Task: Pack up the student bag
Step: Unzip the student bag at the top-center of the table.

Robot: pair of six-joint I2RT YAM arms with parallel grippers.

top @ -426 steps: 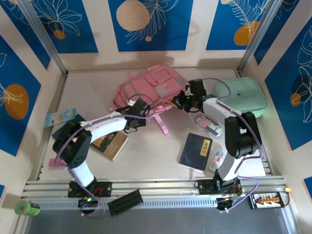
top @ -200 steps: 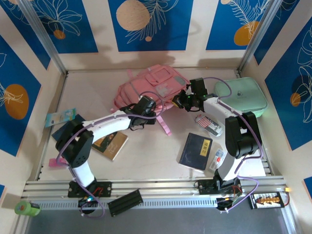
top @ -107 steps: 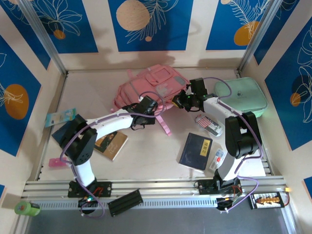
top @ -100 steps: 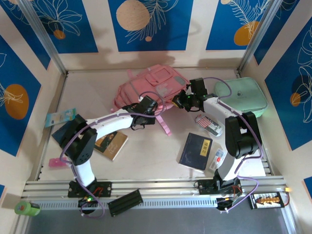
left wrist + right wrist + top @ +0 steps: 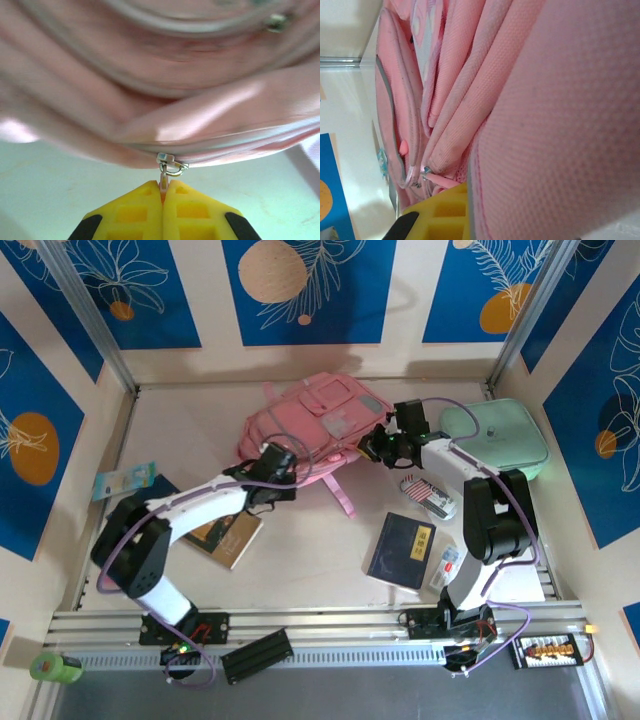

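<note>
**A:** From above, where's the student bag (image 5: 310, 420)?
**B:** Far middle of the table (image 5: 310, 560), with the mint case (image 5: 500, 435) to its right. The left gripper (image 5: 272, 465) is at its near-left edge and the right gripper (image 5: 375, 448) at its right edge.
**A:** Left wrist?
**B:** Its yellow fingers (image 5: 140, 212) are pinched tight on the zip pull (image 5: 163, 180).
**A:** Right wrist?
**B:** Closed narrow on the bag, with pink fabric against its yellow finger (image 5: 440, 215).

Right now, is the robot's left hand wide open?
No, the left gripper is pinched shut on the student bag's zipper pull.
</note>
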